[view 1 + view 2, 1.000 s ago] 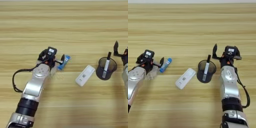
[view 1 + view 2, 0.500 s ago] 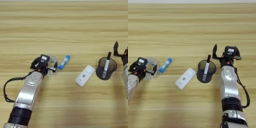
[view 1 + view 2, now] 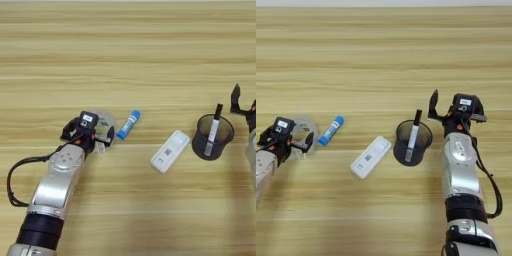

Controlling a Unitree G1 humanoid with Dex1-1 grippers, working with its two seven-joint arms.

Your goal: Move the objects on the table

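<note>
My left gripper (image 3: 87,135) stands open at the left of the table (image 3: 128,55), over the left side of a clear tape roll (image 3: 103,121). One finger lies across the ring and the other is outside it. A blue tube with a white label (image 3: 128,124) lies free just right of the roll. Further right lies a flat white device (image 3: 171,151) at a slant. A thin black-and-white pen (image 3: 413,134) stands inside the dark mesh cup (image 3: 413,145). My right gripper (image 3: 457,103) is open just right of the cup, holding nothing.
The four things form a row across the near middle of the table. Bare wood stretches over the whole far half. My left forearm (image 3: 55,190) and its black cable (image 3: 12,180) cover the near left corner.
My left gripper has drawn back to the left and nearer, away from the blue tube, which stays lying on the table. The right arm has moved slightly to the right.
</note>
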